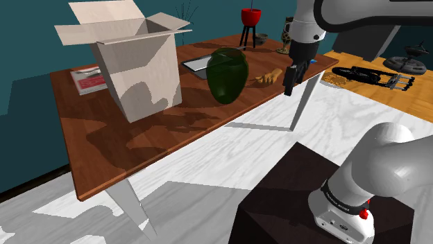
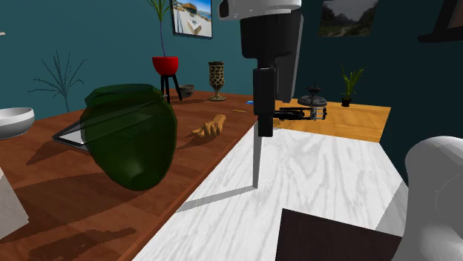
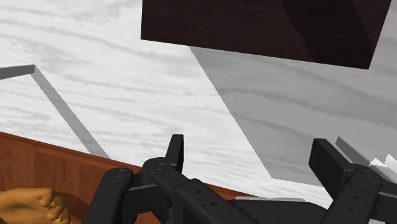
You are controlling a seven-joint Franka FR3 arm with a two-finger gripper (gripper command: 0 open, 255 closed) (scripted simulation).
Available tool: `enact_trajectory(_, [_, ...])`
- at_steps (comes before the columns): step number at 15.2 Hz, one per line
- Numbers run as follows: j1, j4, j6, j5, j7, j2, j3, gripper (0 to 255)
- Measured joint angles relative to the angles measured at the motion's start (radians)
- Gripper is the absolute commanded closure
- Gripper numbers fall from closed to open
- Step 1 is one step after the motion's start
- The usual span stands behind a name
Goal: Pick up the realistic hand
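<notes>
At the table (image 1: 159, 138) edge: hand (image 1: 267, 76) just beside gripper (image 1: 289, 82)

Hovering just past the edge, spread wide, clasping nothing. Lying flat between green vase (image 1: 227, 73) and gripper, long axis roughly toward the jaws. Next, probably: toward the shoulder view's left, then down.

An open box (image 1: 135, 59) stands mid-bench (image 1: 139, 145). A green vase (image 1: 227, 75) stands by the near edge, with a tablet (image 1: 196, 64) just behind it.

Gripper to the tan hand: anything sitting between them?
Nothing. In the second exterior view only bare wooden table lies between the gripper and the tan hand; the green vase stands on the hand's far side.
</notes>
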Motion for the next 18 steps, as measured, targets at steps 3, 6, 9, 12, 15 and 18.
enact_trajectory(3, [-0.007, -0.008, 0.035, -0.023, -0.020, 0.018, -0.014, 0])
enact_trajectory(6, [-0.022, -0.016, 0.123, -0.074, -0.062, 0.075, -0.046, 0])
enact_trajectory(9, [-0.043, -0.026, 0.213, -0.131, -0.113, 0.126, -0.086, 0])
enact_trajectory(12, [-0.059, -0.030, 0.310, -0.180, -0.149, 0.188, -0.118, 0])
enact_trajectory(15, [-0.074, -0.006, 0.412, -0.224, -0.185, 0.280, -0.153, 0])
enact_trajectory(18, [-0.087, 0.037, 0.502, -0.260, -0.223, 0.377, -0.187, 0])
